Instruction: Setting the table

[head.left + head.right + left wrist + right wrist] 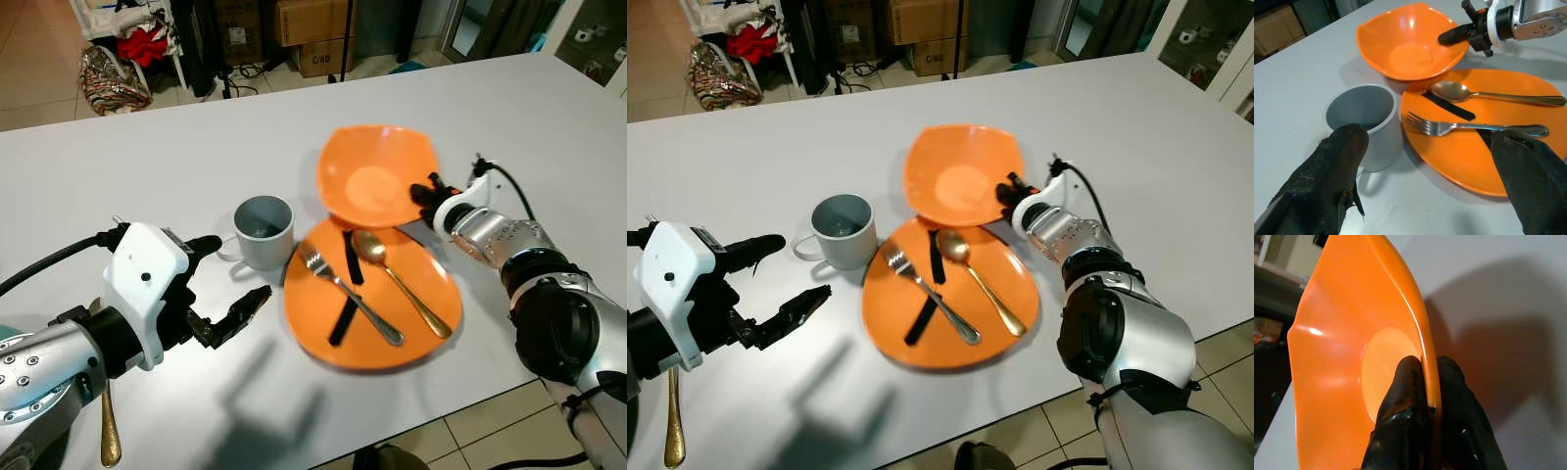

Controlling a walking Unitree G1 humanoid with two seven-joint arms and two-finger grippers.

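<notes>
Currently, an orange bowl [375,176] is gripped at its rim by the right gripper [427,196]; in the right wrist view the two black fingers [1405,396] are closed on the edge, one inside and one outside. The bowl is seen tilted, with its near edge over the far rim of the orange plate [431,294], which lies on the white table [147,166] in front of the robot.

On the plate four things are placed: a silver fork [348,294] toward the left, a gold spoon [397,279] toward the right, and two black strips [345,294], one of which lies partly under the fork. A grey mug [264,231] is set upright on the table just beside the left edge of the plate, its handle turned toward the left.

The left gripper [227,284] is held above the table near the mug, touching nothing. Its fingers [1337,166] are spread wide open, and through them the mug and the plate are seen. Another gold utensil [109,431] is seen at the near table edge, under the left arm.
</notes>
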